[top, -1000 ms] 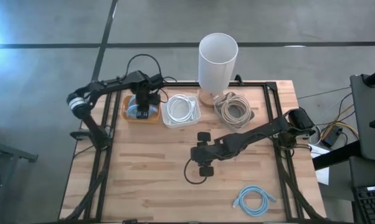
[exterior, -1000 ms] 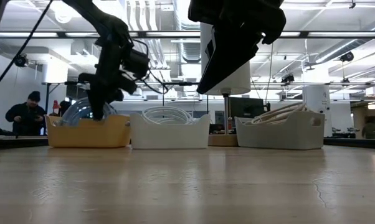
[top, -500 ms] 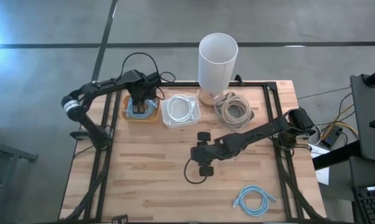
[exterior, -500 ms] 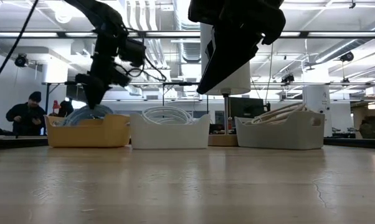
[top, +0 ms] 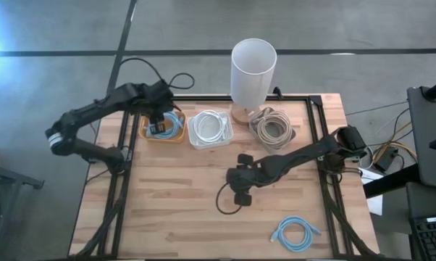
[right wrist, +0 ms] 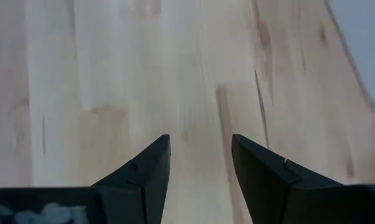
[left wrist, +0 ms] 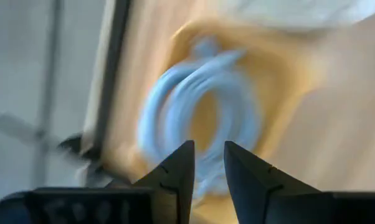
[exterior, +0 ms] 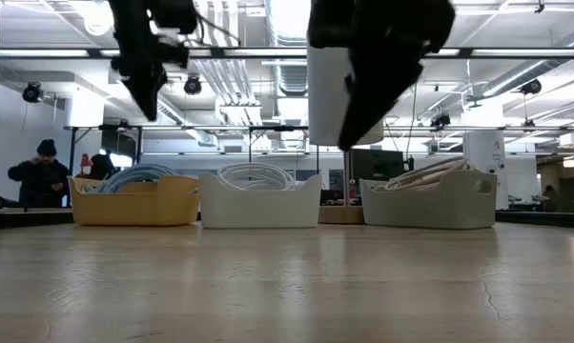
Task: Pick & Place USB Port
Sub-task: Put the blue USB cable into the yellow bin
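While the left gripper hangs above the yellow bin at the far left of the table, its fingers stand nearly together with only a narrow slit between them and nothing held; a coil of light-blue cable lies in that bin below. The white bin just right of it holds a white cable coil, and the grey bin further right holds a beige coil, with a tall white cylinder standing behind the two. A second light-blue cable lies loose at the near right of the table, well apart from everything else. The right gripper hovers over bare wood near the middle, its fingers parted and empty.

No USB port can be told apart in these views; I judge the loose cable near the right corner to be the task's piece, though that is a guess. The main risk is a wrong pick: the right gripper sits well short of that cable, and a coil is springy, so closing on one loop may drag the rest, or let it slide out of the fingers. A further risk lies with the left arm: if it drops back into the yellow bin, its fingers could snag the coil there and tip the light bin. Its own trailing black wire near the bin could catch too
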Robot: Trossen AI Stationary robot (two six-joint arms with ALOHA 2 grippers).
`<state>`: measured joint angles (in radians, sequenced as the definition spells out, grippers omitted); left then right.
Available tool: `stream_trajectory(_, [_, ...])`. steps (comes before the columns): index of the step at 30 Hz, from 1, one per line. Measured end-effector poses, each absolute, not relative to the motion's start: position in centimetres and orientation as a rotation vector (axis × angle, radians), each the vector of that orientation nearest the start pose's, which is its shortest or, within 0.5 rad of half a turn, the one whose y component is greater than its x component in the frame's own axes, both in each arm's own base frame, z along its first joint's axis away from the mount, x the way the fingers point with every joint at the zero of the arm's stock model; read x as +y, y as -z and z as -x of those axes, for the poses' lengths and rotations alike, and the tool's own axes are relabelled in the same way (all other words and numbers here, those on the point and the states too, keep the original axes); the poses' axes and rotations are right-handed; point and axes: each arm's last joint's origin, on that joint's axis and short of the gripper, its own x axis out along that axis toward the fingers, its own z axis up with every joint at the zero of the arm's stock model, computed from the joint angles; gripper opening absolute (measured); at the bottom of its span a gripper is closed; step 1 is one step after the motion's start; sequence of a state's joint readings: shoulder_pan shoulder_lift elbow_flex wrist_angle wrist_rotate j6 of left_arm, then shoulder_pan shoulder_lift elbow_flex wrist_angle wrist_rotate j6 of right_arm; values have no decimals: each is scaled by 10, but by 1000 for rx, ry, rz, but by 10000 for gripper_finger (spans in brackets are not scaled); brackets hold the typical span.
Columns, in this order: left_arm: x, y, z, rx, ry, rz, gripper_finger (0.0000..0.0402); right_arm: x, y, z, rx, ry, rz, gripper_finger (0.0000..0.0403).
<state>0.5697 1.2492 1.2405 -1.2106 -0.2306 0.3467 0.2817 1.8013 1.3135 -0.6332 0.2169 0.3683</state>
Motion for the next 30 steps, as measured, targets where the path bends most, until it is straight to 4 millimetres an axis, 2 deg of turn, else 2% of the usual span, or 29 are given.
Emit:
stream_trajectory(5, [96, -342, -178, 1046, -260, 27, 83, 106, -221, -334, 1163, 176, -103, 161])
stream_trajectory(11, [66, -349, -189, 808, -92, -39, 66, 135, -225, -302, 1283, 157, -98, 158])
stream_trajectory(15, [49, -339, -203, 715, -21, -75, 63, 158, -221, -283, 1391, 95, -183, 160])
stream_trajectory(19, [35, -324, -218, 633, 38, -90, 62, 173, -206, -262, 1481, 103, -222, 160])
stream_trajectory(24, [23, -310, -228, 543, 83, -83, 62, 180, -187, -237, 1641, 125, -341, 160])
stream_trajectory(30, [22, -302, -228, 556, 90, -79, 62, 188, -181, -217, 1734, 51, -357, 160])
